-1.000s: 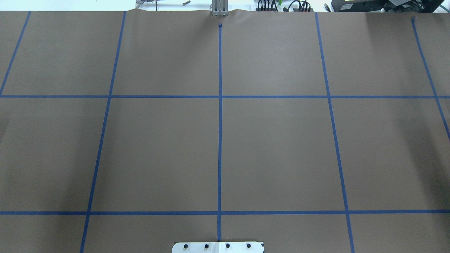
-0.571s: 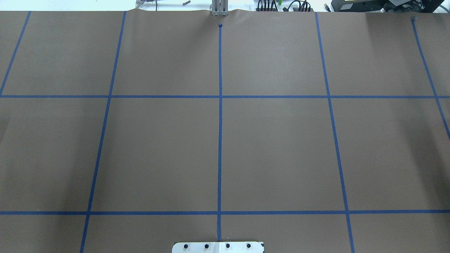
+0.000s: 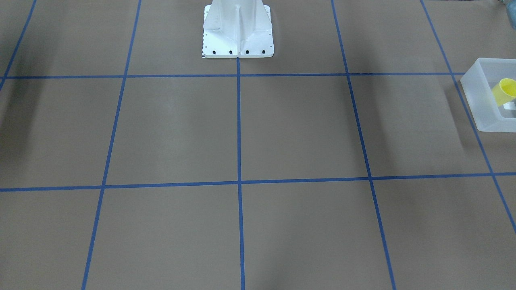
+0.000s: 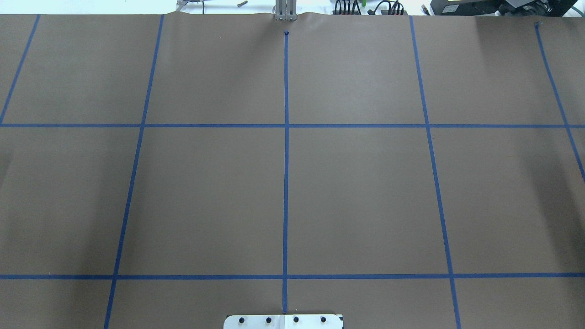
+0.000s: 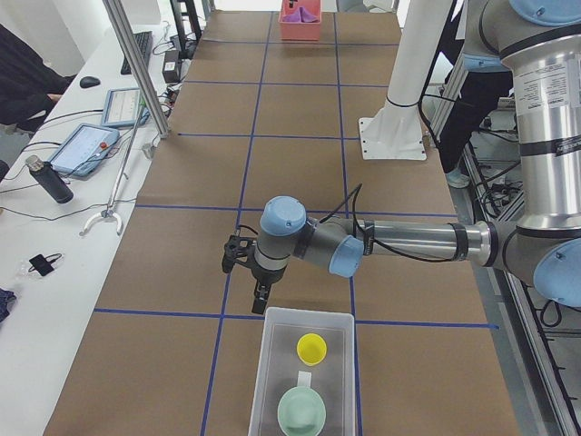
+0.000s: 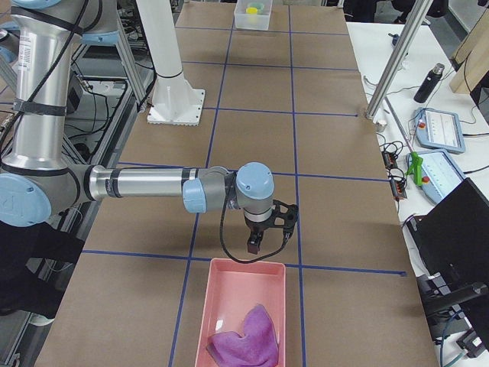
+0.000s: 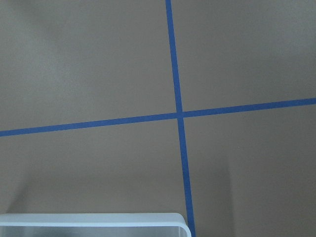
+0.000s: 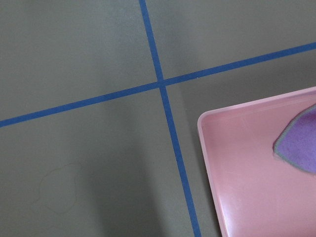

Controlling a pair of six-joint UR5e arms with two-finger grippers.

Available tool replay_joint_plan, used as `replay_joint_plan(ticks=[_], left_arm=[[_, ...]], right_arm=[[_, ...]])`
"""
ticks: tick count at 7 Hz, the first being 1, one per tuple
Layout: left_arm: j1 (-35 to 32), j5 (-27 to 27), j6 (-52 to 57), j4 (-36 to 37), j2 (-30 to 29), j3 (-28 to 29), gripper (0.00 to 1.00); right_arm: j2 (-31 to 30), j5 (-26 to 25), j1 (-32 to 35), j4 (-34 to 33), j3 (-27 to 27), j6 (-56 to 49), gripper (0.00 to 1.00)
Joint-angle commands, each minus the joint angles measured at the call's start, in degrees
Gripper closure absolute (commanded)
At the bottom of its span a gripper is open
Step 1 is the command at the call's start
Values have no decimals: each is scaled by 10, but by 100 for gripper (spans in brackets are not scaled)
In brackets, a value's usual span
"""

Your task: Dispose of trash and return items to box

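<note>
The frosted white box (image 5: pixel 272 363) stands at the table's left end. The yellow cup (image 5: pixel 311 348) and the mint-green bowl (image 5: pixel 301 411) stand inside it. The box (image 3: pixel 479 104) and the cup (image 3: pixel 506 90) also show at the front-facing view's right edge, and the box rim (image 7: pixel 94 219) shows in the left wrist view. My left gripper (image 5: pixel 259 298) hangs just past the box's rim, over the table. My right gripper (image 6: pixel 256 243) hangs just short of a pink tray. Both show only in the side views, and both are open.
The pink tray (image 6: pixel 229 279) at the table's right end holds a purple cloth (image 6: pixel 244 336); both also show in the right wrist view, tray (image 8: pixel 237 163) and cloth (image 8: pixel 301 143). The white robot base (image 3: pixel 238 28) stands mid-table. A side desk (image 5: pixel 64 236) carries tablets and a bottle.
</note>
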Motion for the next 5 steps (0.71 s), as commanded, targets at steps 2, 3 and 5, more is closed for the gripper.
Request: replay_joint_plan(ticks=[2, 3, 5], left_arm=[[0, -1, 0, -1, 1, 1, 1], [0, -2, 0, -1, 1, 0, 1], [0, -4, 0, -1, 0, -2, 1]], right_arm=[[1, 1, 2, 1, 1, -1, 0], [1, 2, 2, 1, 2, 0, 0], [3, 2, 3, 1, 1, 0, 0]])
